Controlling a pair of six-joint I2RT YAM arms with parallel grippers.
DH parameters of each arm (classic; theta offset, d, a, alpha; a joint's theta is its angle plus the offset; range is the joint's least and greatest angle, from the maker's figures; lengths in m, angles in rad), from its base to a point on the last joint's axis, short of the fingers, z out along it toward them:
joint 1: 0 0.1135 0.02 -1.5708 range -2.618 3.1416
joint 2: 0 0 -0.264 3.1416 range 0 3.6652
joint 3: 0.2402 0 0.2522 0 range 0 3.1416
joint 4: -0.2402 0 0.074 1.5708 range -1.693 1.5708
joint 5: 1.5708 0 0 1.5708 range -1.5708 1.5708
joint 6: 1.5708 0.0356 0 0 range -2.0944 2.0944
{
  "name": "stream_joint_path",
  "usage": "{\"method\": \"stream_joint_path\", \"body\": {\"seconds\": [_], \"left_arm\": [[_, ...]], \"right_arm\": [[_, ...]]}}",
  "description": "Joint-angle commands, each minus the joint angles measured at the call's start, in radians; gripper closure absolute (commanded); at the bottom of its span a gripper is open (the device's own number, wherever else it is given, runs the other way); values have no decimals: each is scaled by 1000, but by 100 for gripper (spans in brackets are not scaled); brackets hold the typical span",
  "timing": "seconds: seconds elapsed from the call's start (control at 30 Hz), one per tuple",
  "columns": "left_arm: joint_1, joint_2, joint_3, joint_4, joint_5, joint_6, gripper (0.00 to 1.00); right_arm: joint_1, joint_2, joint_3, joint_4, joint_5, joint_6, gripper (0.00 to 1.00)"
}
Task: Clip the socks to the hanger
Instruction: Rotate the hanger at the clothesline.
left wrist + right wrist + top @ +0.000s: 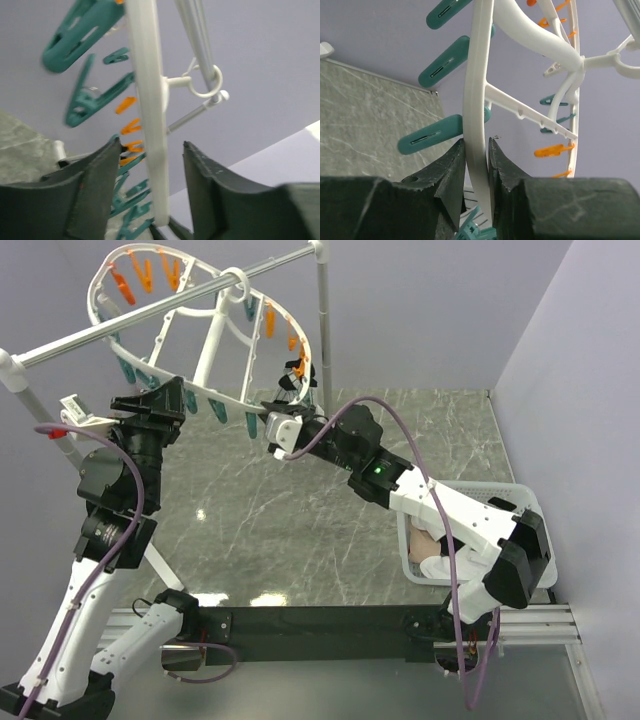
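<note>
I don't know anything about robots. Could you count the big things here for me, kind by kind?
Robot arms: 2, the left arm and the right arm
Drying hanger: 1
Metal rail: 1
Basket: 1
Total: 5
The small clips overlap too much to count.

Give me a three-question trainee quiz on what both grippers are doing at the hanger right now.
1. True or false: the right gripper is shut on the hanger's white rim.
2. The left gripper's jaws are: A) shut on a sock; B) open, one either side of the rim; C) out of view.
3. Fill in: the hanger hangs from a silver ____.
Key: 1 true; 2 B; 3 rail.
</note>
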Motion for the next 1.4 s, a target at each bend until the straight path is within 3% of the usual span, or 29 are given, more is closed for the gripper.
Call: {"method": "stream_joint_path", "body": {"seconds": [0.0, 0.07, 0.33, 0.63, 0.83, 1.07, 1.37], "left_arm": [[-4, -19, 47, -62, -26, 71, 38], [-4, -23, 65, -96, -49, 108, 31], [-4, -29, 145, -133, -177, 287, 22], [-2, 68, 258, -113, -235, 380, 19], [0, 103, 304, -125, -263, 381, 19], [4, 77, 277, -133, -410, 374, 21], [16, 91, 254, -170, -487, 361, 25]], "right_arm": [[-51, -5, 52, 92, 12, 8, 80], [-67, 2, 58, 89, -12, 11, 79], [-137, -5, 72, 16, -222, -4, 78], [-162, -39, 127, -203, -491, -78, 79], [-128, -71, 130, -335, -496, -197, 80], [-134, -99, 130, -400, -483, -277, 80], [-174, -116, 144, -385, -546, -248, 80]]}}
